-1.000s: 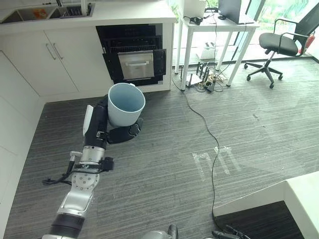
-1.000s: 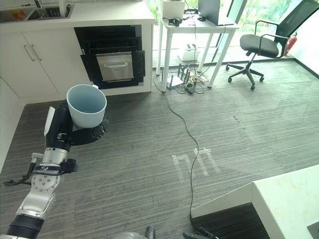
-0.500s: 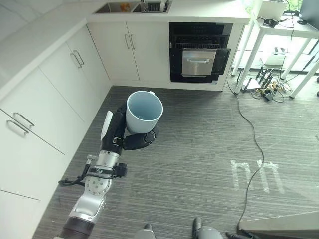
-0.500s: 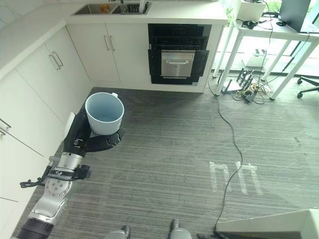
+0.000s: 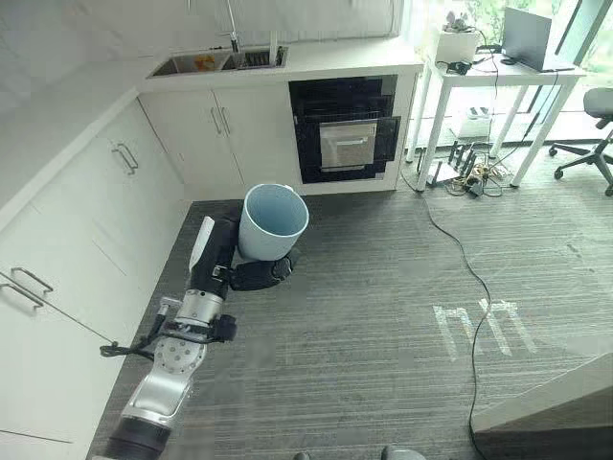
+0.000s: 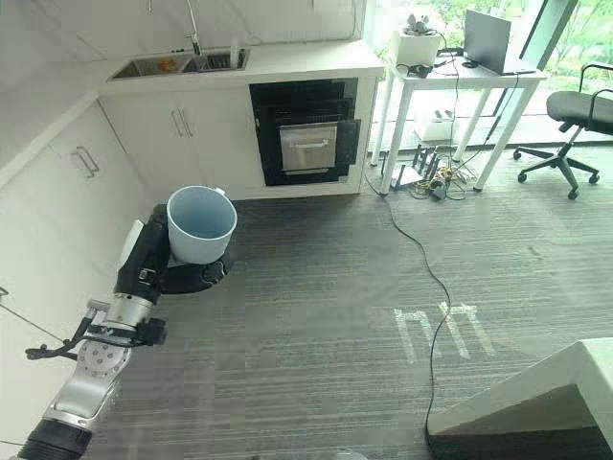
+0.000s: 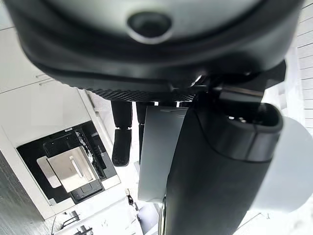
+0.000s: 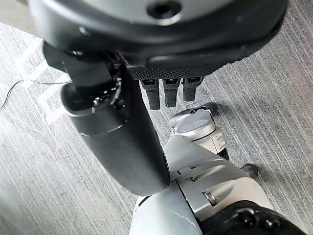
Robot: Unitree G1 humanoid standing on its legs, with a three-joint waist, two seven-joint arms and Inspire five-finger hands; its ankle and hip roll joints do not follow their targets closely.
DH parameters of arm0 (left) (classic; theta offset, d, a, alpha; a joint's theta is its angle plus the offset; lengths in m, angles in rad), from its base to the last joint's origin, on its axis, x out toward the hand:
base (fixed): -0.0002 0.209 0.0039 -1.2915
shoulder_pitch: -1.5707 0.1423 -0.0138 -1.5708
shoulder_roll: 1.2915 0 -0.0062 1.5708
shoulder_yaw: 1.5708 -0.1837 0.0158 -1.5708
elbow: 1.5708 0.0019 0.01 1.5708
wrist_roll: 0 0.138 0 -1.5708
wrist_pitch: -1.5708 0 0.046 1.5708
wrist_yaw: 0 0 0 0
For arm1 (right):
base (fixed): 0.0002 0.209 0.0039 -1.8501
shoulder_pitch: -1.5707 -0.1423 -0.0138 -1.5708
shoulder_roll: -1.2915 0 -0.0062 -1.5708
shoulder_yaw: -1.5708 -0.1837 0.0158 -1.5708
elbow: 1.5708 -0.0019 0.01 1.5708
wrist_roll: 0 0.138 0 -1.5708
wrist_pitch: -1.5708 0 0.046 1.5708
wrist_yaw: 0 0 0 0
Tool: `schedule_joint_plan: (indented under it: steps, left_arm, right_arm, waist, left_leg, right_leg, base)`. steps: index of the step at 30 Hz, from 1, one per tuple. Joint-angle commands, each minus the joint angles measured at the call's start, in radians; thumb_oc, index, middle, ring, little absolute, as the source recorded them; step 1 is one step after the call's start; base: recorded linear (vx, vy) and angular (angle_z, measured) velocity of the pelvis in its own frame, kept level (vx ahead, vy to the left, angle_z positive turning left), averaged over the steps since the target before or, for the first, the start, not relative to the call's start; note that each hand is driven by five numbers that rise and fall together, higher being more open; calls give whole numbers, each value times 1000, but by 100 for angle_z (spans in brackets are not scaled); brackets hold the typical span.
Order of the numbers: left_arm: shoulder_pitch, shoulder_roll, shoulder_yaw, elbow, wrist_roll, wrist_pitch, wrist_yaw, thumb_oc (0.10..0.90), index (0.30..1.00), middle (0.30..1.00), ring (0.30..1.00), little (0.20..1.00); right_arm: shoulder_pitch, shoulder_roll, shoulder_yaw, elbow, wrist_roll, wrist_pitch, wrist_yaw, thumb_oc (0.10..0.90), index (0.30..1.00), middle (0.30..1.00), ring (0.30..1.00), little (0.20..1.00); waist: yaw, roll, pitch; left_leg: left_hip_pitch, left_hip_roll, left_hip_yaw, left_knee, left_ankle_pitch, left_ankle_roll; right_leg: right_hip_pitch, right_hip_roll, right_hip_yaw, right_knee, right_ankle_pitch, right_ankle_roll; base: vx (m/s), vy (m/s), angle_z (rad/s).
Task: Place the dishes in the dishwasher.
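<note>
The left hand [image 5: 251,272] is gripping a pale blue cup [image 5: 272,221] with its fingers curled round it, carrying it upright above the grey floor [image 5: 383,316] in front of the open dishwasher [image 5: 345,129] set under the white counter [image 5: 326,59], while the right hand [image 8: 146,93] is hanging with straight, relaxed fingers.

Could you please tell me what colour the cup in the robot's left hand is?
The cup is pale blue, inside and out; the left eye view shows it best, held in the left hand.
</note>
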Motion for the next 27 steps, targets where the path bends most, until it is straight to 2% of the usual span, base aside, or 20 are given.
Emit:
schedule_joint_plan:
  steps: [1,3,4,6,7,8,11,14,15,17,20,21,22,23,24,25,27]
  left_arm:
    - [-139,-69,-10,-15,-97,-161,-6,400,300,300,300,300]
    - [-150,-64,-7,-14,-106,-153,-2,400,300,300,300,300]
    - [-145,-58,-4,-26,-110,-145,4,400,300,300,300,300]
    - [-143,-57,2,-29,-116,-138,1,400,300,300,300,300]
    - [-133,-50,24,-42,-129,-136,-10,400,300,300,300,300]
    - [-124,-48,34,-49,-134,-137,-13,400,300,300,300,300]
    - [-105,-55,62,-33,-151,-159,-41,400,300,300,300,300]
    - [-109,-65,75,6,-146,-183,-65,400,300,300,300,300]
    - [-109,-65,79,17,-138,-189,-70,400,300,300,300,300]
    - [-108,-64,82,21,-128,-191,-72,400,300,300,300,300]
    - [-105,-54,77,13,-118,-179,-85,400,300,300,300,300]
    - [-107,-51,74,9,-116,-176,-98,400,300,300,300,300]
    - [-109,-47,68,6,-113,-171,-110,400,300,300,300,300]
    - [-112,-44,60,2,-109,-167,-114,400,300,300,300,300]
    - [-115,-41,49,-3,-99,-165,-114,400,300,300,300,300]
    - [-119,-38,34,-12,-84,-157,-111,400,300,300,300,300]
    - [-119,-31,23,-18,-71,-148,-102,400,300,300,300,300]
  right_arm:
    - [-42,12,72,-85,-2,-54,-22,800,900,900,900,900]
    - [-39,2,62,-54,-12,-79,-5,800,900,900,900,900]
    - [-41,-11,64,-56,-40,-99,-4,800,900,900,900,900]
    - [-47,-24,71,-67,-84,-113,-43,800,900,900,900,900]
    - [-69,-35,86,-55,-98,-150,-57,800,900,900,900,900]
    - [-79,-38,93,-56,-103,-161,-65,800,900,900,900,900]
    - [-98,-48,117,-66,-131,-194,-93,800,900,900,900,900]
    - [-102,-57,127,-78,-125,-213,-102,800,900,900,900,900]
    - [-106,-58,126,-85,-128,-210,-106,800,900,900,900,900]
    - [-111,-60,128,-91,-124,-206,-112,800,900,900,900,900]
    - [-111,-54,111,-101,-104,-201,-103,800,900,900,900,900]
    - [-107,-49,105,-106,-104,-209,-102,800,900,900,900,900]
    - [-104,-42,101,-123,-105,-216,-105,800,900,900,900,900]
    - [-102,-37,102,-150,-104,-214,-113,800,900,900,900,900]
    - [-99,-33,105,-184,-101,-210,-122,800,900,900,900,900]
    - [-93,-30,112,-243,-96,-206,-141,800,900,900,900,900]
    - [-94,-28,122,-294,-84,-201,-149,800,900,900,900,900]
  waist:
    - [-22,3,26]
    - [-25,-2,27]
    - [-19,-18,32]
    - [3,-40,60]
    - [24,-24,73]
    - [31,-8,77]
    - [54,39,84]
    - [57,45,79]
    - [57,37,70]
    - [61,35,70]
    - [85,22,52]
    - [88,20,45]
    - [85,17,40]
    - [77,20,36]
    - [64,27,39]
    - [51,40,44]
    - [42,48,56]
  left_leg:
    - [-22,-17,23,96,-187,19]
    - [7,-23,31,96,-185,16]
    - [37,-40,52,96,-162,13]
    - [28,-69,27,96,-118,6]
    - [-25,-66,-16,96,-107,-1]
    - [-50,-51,-33,96,-95,-11]
    - [-188,20,-54,96,-25,-57]
    - [-241,68,9,96,7,-68]
    - [-231,63,24,96,-15,-71]
    - [-229,62,43,96,-8,-57]
    - [-219,-4,-8,96,-34,-17]
    - [-208,-19,-12,96,-46,-3]
    - [-187,-37,-18,96,-59,13]
    - [-165,-53,-32,96,-72,29]
    - [-140,-67,-47,96,-87,47]
    - [-115,-83,-59,96,-104,69]
    - [-68,-83,-43,96,-129,81]
  right_leg:
    - [48,93,-12,2,-102,8]
    - [55,93,-15,2,-109,1]
    - [67,76,-12,2,-112,-8]
    - [98,59,6,2,-111,-19]
    - [103,79,19,2,-116,-23]
    - [109,93,17,2,-124,-23]
    - [145,122,-1,2,-164,-24]
    - [174,101,-35,2,-188,-11]
    - [194,82,-40,2,-209,0]
    - [204,69,-47,2,-207,7]
    - [263,63,-21,2,-232,11]
    - [282,65,-30,2,-227,10]
    - [309,64,-45,2,-187,15]
    - [321,63,-56,2,-102,29]
    - [305,57,-67,52,-22,48]
    - [219,49,-81,206,48,61]
    - [126,24,-119,364,95,63]
  base:
    - [-10,-127,-6]
    - [33,-143,-4]
    - [106,-123,-5]
    - [124,-56,-14]
    - [134,71,-11]
    - [183,150,-7]
    - [294,203,-9]
    - [366,218,-1]
    - [328,247,-3]
    - [241,238,-27]
    - [365,271,-27]
    - [385,250,-28]
    - [354,244,-19]
    - [347,283,-1]
    - [337,346,3]
    - [298,331,27]
    - [262,257,45]
